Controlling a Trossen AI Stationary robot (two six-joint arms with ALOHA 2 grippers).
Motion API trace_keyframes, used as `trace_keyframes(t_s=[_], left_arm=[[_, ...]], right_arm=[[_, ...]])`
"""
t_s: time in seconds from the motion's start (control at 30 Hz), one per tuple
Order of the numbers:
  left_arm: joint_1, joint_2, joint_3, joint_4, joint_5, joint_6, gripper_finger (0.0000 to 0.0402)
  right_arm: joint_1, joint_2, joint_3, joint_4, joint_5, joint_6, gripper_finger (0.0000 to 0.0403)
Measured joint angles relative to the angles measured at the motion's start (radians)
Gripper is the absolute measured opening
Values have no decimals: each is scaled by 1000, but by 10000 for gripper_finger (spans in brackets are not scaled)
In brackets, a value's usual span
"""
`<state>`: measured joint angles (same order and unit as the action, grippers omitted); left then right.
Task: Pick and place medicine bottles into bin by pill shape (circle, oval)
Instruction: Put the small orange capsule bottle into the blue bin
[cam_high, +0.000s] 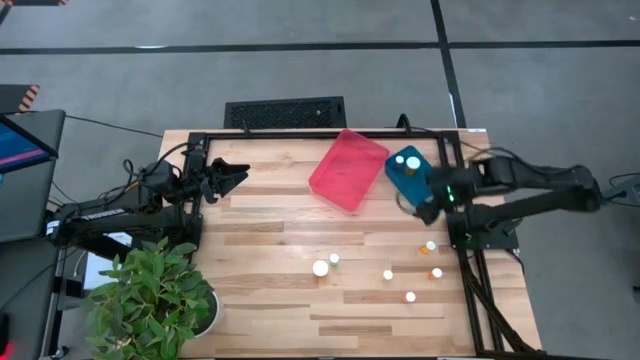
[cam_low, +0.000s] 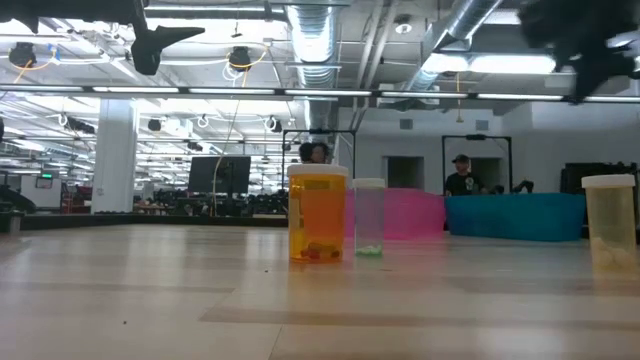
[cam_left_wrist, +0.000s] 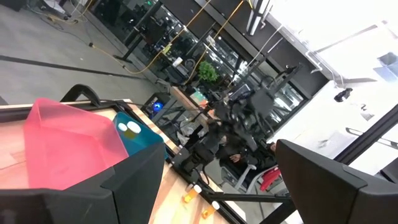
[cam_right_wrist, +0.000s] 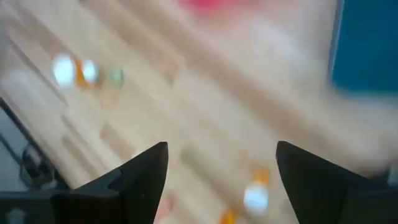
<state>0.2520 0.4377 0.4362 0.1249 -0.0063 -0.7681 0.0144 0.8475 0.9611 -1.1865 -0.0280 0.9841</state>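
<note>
My own two dark fingers (cam_right_wrist: 140, 177) fill the near edge of the right wrist view, standing wide apart with nothing between them, so my right pincer (cam_high: 428, 207) is released and empty. It hangs just beside the near edge of the blue bin (cam_high: 398, 180), above bare table (cam_high: 270, 260) between that bin and the loose bottles.

In the blue bin I can make out two white caps (cam_high: 406, 161), so I judge at least two medicine bottles are already sorted there. The pink bin (cam_high: 347, 170), touching the blue one on its inner side, looks empty from above.

Further out, six bottles still stand on the table: a wide white-capped one (cam_high: 320, 268) with a smaller one (cam_high: 334, 259) just beside it, and four more toward my side: one (cam_high: 388, 274), one (cam_high: 410, 296), and two orange-bodied ones (cam_high: 431, 246) (cam_high: 436, 272) near the frame. So the task looks roughly a quarter done, with most picking left.

My left pincer (cam_high: 236, 177) waits at the far left corner, well apart from everything, its fingers spread and empty.

The table is pale wooden planks edged by a black frame. A potted plant (cam_high: 150, 295) sits at the left front corner. From table height, an orange bottle (cam_low: 317, 215) and a clear one (cam_low: 368, 217) stand close, and beyond them is a big open hall with ceiling ducts and two people (cam_low: 462, 175) far behind.
</note>
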Motion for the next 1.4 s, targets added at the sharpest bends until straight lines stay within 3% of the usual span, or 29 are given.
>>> trace_keyframes(t_s=[0.27, 0.63, 0.97, 1.2, 1.4], left_arm=[[0, 0, 0, 0, 0, -2, 300], [0, 0, 0, 0, 0, -21, 300], [0, 0, 0, 0, 0, -21, 300], [0, 0, 0, 0, 0, -21, 300], [0, 0, 0, 0, -11, -26, 300]], right_arm=[[437, 65, -1, -80, 84, 446, 306], [805, 269, -1, -89, 98, 827, 306], [888, 386, -6, -50, 102, 888, 306], [886, 363, -138, 112, 102, 886, 306], [886, 360, -199, 153, 66, 877, 306]])
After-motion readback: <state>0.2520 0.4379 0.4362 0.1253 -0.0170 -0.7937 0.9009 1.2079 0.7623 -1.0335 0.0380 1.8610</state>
